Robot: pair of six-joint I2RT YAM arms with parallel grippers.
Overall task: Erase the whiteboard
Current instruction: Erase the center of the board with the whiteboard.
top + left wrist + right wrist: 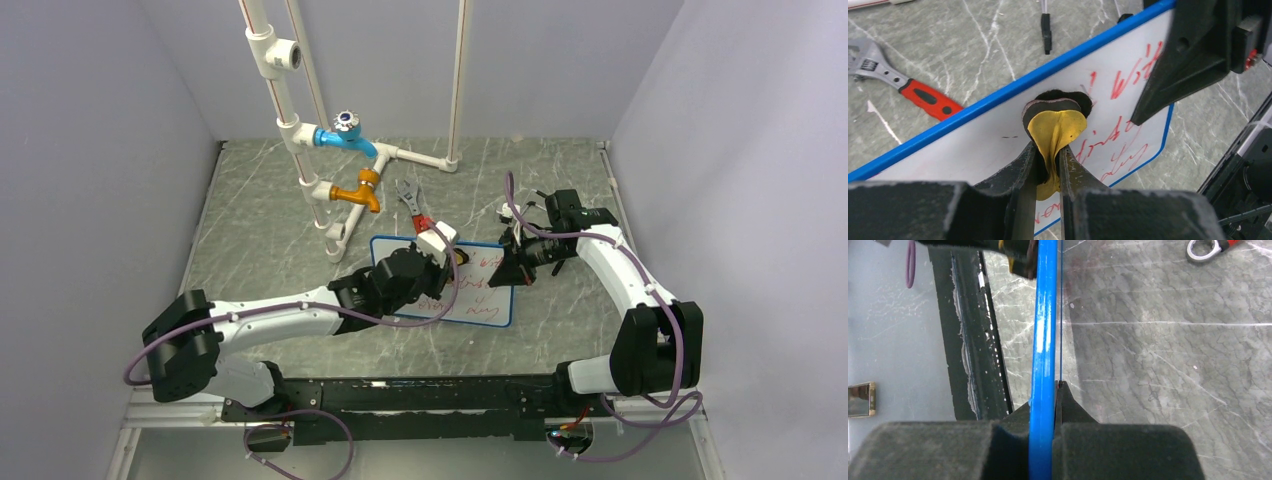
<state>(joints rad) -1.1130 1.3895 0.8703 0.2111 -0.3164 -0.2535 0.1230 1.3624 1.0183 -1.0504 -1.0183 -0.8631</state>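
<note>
Near the middle of the grey surface, the whiteboard carries red writing on its right part. The left fingers pinch a yellow-and-black eraser pad against its face. The right fingers clamp its blue right edge, covering some writing; a red-handled wrench and a pipe frame sit just beyond.

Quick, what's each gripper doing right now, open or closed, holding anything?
Left gripper: closed on a yellow eraser pad, against the whiteboard.
Right gripper: closed on the whiteboard's blue frame.
</note>
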